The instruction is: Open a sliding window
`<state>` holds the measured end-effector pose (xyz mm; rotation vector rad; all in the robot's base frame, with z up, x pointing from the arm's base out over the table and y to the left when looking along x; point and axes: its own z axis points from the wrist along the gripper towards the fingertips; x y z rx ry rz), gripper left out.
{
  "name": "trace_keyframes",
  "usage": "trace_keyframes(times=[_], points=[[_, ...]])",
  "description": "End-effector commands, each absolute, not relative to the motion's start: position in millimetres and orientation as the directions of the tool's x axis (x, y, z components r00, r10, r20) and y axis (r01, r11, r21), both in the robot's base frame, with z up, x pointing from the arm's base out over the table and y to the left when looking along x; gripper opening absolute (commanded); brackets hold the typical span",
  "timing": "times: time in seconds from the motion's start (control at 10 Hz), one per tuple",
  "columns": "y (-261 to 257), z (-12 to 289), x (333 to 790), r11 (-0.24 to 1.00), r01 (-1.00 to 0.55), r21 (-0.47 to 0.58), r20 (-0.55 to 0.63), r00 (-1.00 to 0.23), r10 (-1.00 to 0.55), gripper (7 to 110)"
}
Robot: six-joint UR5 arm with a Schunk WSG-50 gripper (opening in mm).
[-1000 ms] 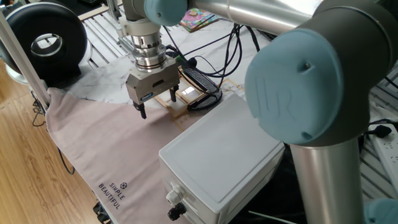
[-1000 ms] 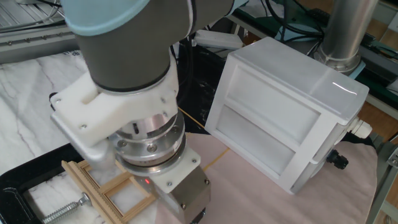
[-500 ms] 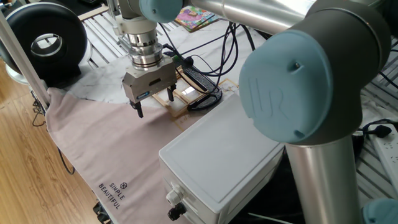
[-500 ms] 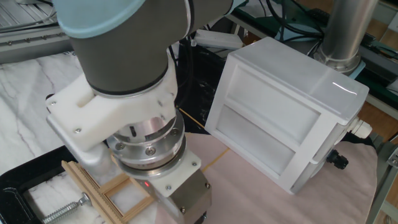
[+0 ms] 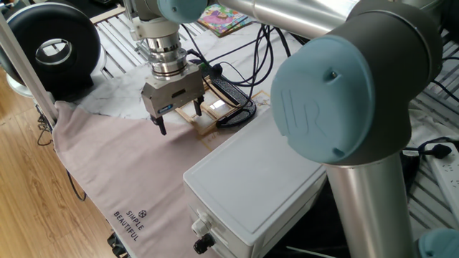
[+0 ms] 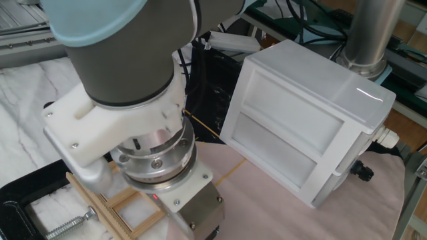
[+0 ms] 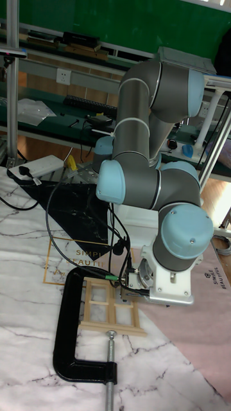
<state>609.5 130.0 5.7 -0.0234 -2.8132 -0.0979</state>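
Observation:
The sliding window (image 5: 209,112) is a small tan wooden frame with thin bars, lying flat on the marble sheet. The tall fixed view shows the window (image 7: 109,309) inside the mouth of a black C-clamp (image 7: 69,334). My gripper (image 5: 177,118) points down at the window's near-left edge and is open. One finger (image 5: 160,127) hangs over the pink cloth and the other (image 5: 195,108) is at the frame's edge. In the other fixed view the wrist flange (image 6: 157,167) covers most of the window (image 6: 117,208) and the fingertips are out of frame.
A large white box (image 5: 251,183) stands close to the right of the window. The C-clamp (image 5: 240,111) and black cables lie behind it. A pink cloth (image 5: 122,172) covers the near table. A round black device (image 5: 54,50) stands at the far left.
The gripper has shifted a little to the left, toward the pink cloth, staying open. The window and clamp have not moved.

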Motion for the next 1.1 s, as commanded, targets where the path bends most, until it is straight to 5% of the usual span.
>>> trace_keyframes(times=[0.0,1.0], points=[[129.8,5.7,612.1,0.997,0.035,0.070,0.330,-0.944,0.010,66],[132.8,0.7,617.7,0.997,0.031,0.077,0.321,-0.947,0.005,66]])
